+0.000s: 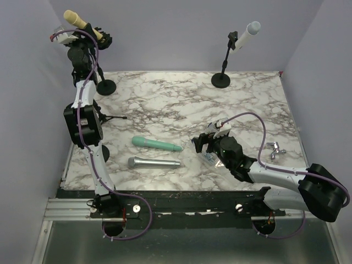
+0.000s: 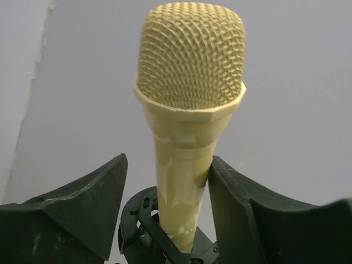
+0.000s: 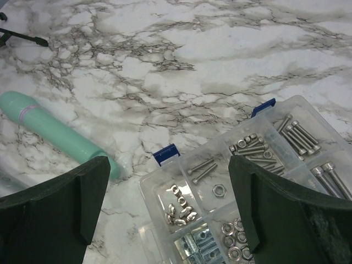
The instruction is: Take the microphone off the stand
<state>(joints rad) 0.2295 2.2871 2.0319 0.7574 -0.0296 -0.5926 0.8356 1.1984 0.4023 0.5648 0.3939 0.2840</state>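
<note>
Yellow microphone (image 2: 188,110) upright between the parted left fingers (image 2: 82,214)

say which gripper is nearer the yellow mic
Left. The left gripper has a finger on each side of the yellow mic; the right gripper is low by the parts box, far off.

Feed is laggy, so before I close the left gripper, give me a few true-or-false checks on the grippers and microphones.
1. The left gripper straddles the yellow microphone with its jaws open. True.
2. The yellow microphone is already off its stand. False: it sits in the stand's clip.
3. The right gripper holds the green microphone. False: it is open and empty, above the clear hardware box.
4. A silver microphone lies on the table. True.
</note>
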